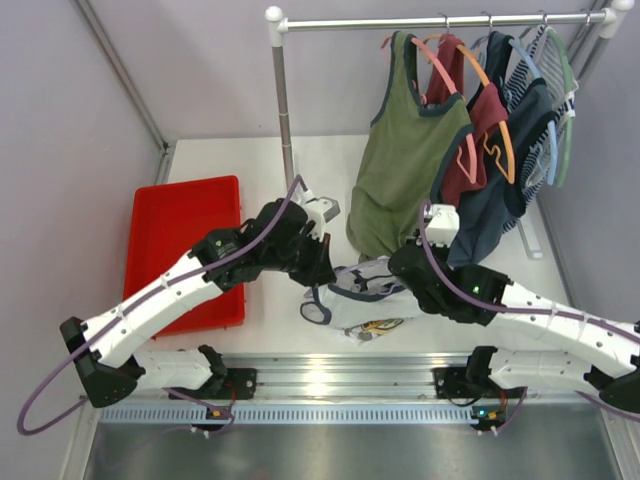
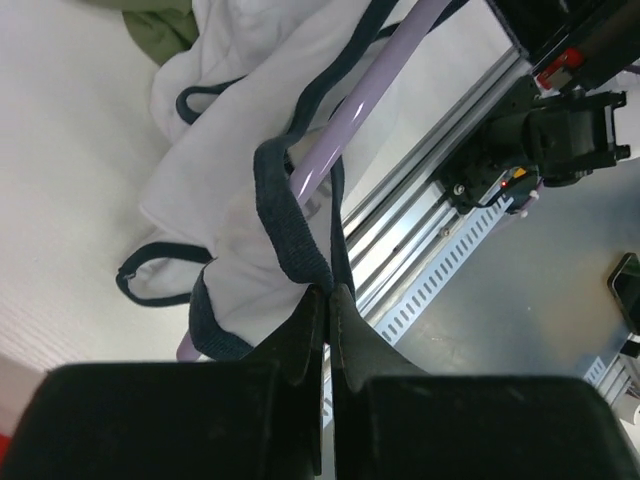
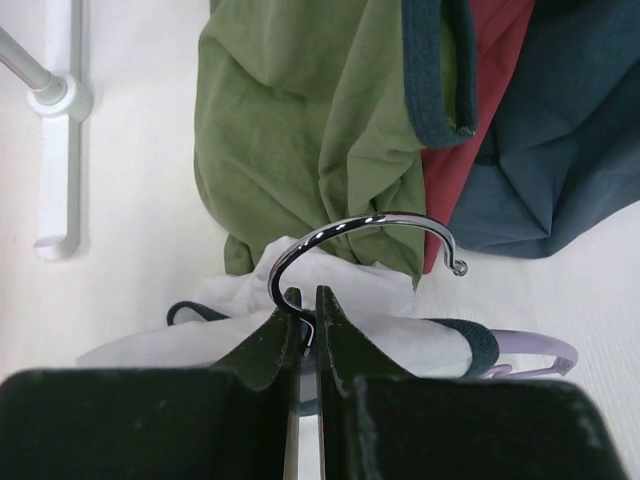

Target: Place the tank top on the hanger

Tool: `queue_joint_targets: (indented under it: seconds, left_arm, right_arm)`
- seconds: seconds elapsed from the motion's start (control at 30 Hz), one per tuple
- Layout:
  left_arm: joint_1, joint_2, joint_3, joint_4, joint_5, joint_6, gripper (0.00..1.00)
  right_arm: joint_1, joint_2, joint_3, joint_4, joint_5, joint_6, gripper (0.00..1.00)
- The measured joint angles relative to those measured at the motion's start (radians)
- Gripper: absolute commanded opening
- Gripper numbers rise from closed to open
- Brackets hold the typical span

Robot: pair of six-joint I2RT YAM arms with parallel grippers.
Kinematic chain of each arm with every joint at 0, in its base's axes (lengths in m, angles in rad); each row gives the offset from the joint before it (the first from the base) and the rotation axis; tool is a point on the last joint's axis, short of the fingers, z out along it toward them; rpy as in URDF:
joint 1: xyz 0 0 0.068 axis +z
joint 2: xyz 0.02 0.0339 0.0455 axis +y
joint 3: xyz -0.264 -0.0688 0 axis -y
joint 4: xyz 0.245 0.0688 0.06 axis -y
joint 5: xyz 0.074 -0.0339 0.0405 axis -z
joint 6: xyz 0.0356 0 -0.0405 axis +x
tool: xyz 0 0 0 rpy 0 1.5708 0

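The white tank top [image 1: 362, 303] with navy trim is held up crumpled above the table between the two arms, its print facing up near the front. My left gripper [image 2: 328, 292] is shut on a fold of the navy trim [image 2: 285, 225], with the white cloth [image 2: 225, 190] draped beyond. A lavender arm of the hanger [image 2: 335, 135] runs through the top, under the trim. My right gripper [image 3: 304, 297] is shut on the base of the hanger's metal hook [image 3: 370, 225]. The lavender shoulder [image 3: 540, 350] pokes out of a navy-edged opening at the right. In the top view both grippers [image 1: 318, 268] [image 1: 405, 268] flank the garment.
A clothes rack [image 1: 283, 100] stands behind, carrying an olive tank top [image 1: 405, 170], a maroon top [image 1: 485, 125] and dark blue garments on coloured hangers, all hanging close above the work spot. Its white foot [image 3: 60, 110] rests on the table. A red tray [image 1: 180, 250] lies at the left.
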Motion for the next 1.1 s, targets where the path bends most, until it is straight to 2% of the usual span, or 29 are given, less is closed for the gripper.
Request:
queue_joint_targets:
  seconds: [0.17,0.53,0.8,0.97,1.1]
  left_arm:
    - [-0.01,0.063,0.071,-0.001,0.015,0.034,0.0]
    - [-0.061,0.078,0.061,-0.044,0.047,0.096,0.0]
    - [-0.156,0.163,0.1,-0.098,0.053,0.15,0.0]
    - [-0.17,0.171,0.112,-0.119,0.05,0.163,0.0]
    - [-0.169,0.177,0.161,-0.136,0.042,0.174,0.0]
  right_arm:
    - [0.0,0.009,0.052,-0.002,0.0,-0.031,0.0]
    - [-0.005,0.012,0.079,-0.011,-0.002,-0.059,0.0]
    - [-0.014,0.016,0.129,-0.032,-0.01,-0.093,0.0]
    - [-0.016,0.017,0.129,-0.031,-0.017,-0.1,0.0]
    - [-0.063,0.012,0.129,-0.024,-0.051,-0.112,0.0]
